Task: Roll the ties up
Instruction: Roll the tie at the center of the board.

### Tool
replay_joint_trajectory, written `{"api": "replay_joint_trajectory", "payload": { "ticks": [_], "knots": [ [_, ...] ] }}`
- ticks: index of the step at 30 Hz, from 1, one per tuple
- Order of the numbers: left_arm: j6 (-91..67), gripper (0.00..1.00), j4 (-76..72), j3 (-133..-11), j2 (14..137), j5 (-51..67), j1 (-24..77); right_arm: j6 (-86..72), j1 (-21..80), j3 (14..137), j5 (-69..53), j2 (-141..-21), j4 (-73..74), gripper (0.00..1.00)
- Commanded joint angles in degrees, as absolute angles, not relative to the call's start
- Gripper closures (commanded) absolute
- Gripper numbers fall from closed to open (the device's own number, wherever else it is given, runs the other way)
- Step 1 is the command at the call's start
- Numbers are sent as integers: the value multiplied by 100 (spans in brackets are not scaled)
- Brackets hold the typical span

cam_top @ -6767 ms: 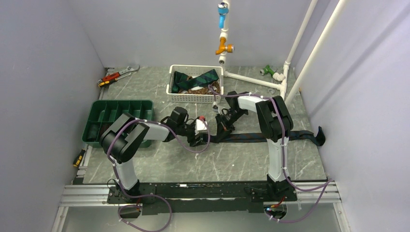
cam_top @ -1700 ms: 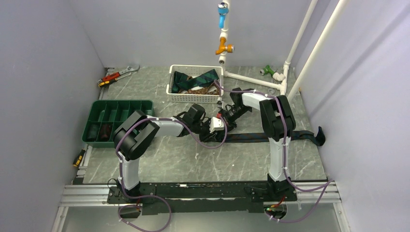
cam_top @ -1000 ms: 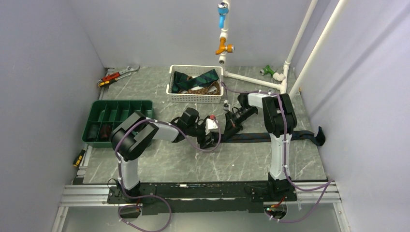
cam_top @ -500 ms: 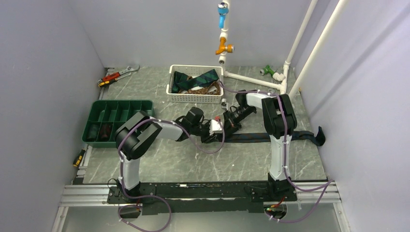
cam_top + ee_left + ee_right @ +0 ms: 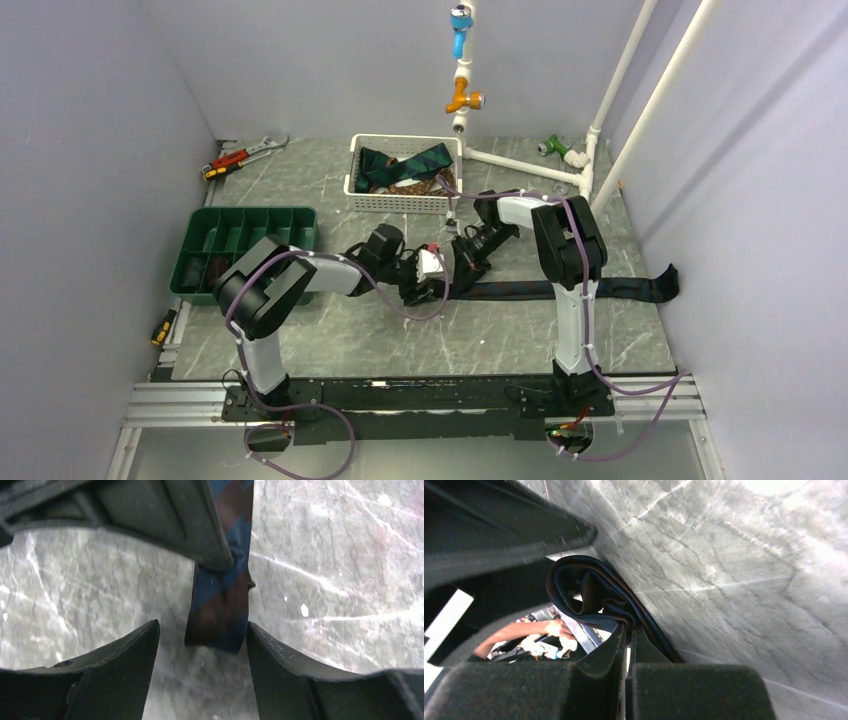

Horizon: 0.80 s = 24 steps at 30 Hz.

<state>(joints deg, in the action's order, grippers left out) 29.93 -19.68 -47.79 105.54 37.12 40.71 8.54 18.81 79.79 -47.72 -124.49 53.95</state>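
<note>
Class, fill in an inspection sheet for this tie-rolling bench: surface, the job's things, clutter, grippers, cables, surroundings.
Surface: grey marbled table.
Job's things: one tie stretched across the table; more ties in a white basket; two dark rolls in a green tray.
Clutter: wrench far left; screwdriver at the left edge.
Grippers: left gripper open, astride the tie's end; right gripper shut on the tie's fold.
Cables: purple cables along both arms.
Surroundings: white pipes with valves; grey walls.
</note>
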Motion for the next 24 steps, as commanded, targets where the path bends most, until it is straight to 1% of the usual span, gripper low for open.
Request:
{"api": "replay_joint_trajectory", "payload": {
  "ticks": [1, 6, 9, 12, 15, 17, 19, 21, 22, 24],
  "knots": [
    [2658, 30, -1997, -4327, 10347, 3922, 3796, 1034, 1891, 7752, -3613, -12523, 5112, 100],
    [2671, 34, -2160, -4388, 10469, 4334, 3734, 931, 1890, 7758, -3394, -12548, 5009, 100],
    [2531, 34, -2310, -4561, 10573, 4381, 3805, 908, 1883, 7736, -3360, -12555, 4934, 100],
    [2399, 30, -2352, -4752, 10752, 4353, 3847, 906, 1880, 7742, -3395, -12531, 4900, 100],
    [2461, 22, -2405, -4826, 10864, 4224, 3979, 890, 1883, 7780, -3526, -12483, 4903, 100],
    [2548, 20, -2402, -4882, 10932, 4005, 4123, 895, 1888, 7842, -3713, -12445, 4928, 100],
    [2542, 20, -2437, -4943, 10993, 3720, 4253, 889, 1893, 7906, -3944, -12372, 4947, 100],
    [2535, 23, -2304, -5060, 11088, 3393, 4354, 846, 1905, 7959, -4265, -12257, 4949, 100],
    [2573, 28, -2170, -5130, 11139, 3209, 4385, 826, 1923, 7995, -4417, -12216, 4967, 100],
    [2686, 44, -1982, -5136, 11120, 3016, 4392, 752, 1929, 8051, -4640, -12151, 5026, 100]
  ]
}}
